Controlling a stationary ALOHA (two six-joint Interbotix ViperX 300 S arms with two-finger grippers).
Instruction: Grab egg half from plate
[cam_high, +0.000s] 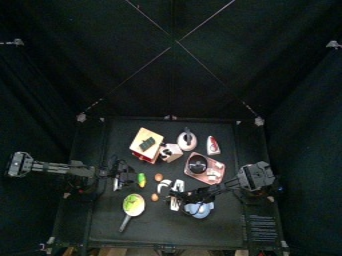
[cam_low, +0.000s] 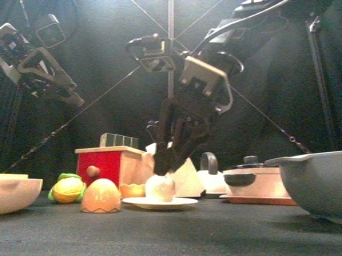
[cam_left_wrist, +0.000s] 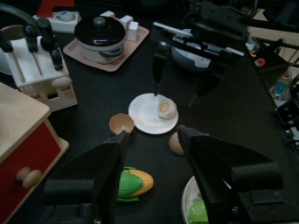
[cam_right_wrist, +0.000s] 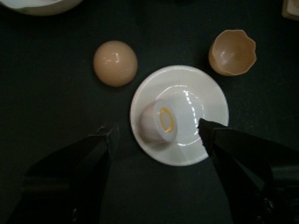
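The egg half (cam_right_wrist: 160, 121), white with a yellow centre, lies on a small white plate (cam_right_wrist: 187, 87). My right gripper (cam_right_wrist: 159, 131) hangs open just above it, one jaw on each side of the egg half, touching nothing. In the front view the egg half (cam_low: 160, 187) sits on the plate (cam_low: 160, 204), and the right gripper (cam_low: 183, 135) comes down over it. My left gripper (cam_left_wrist: 152, 166) is open and empty. It is held back on the left, looking at the plate (cam_left_wrist: 142, 118) from a distance.
Two brown eggshell halves (cam_right_wrist: 233, 51) lie beside the plate. A red box (cam_low: 110, 165), a corn cob (cam_low: 67, 188), a lidded pot (cam_low: 254, 178) and a grey bowl (cam_low: 314, 180) stand around it.
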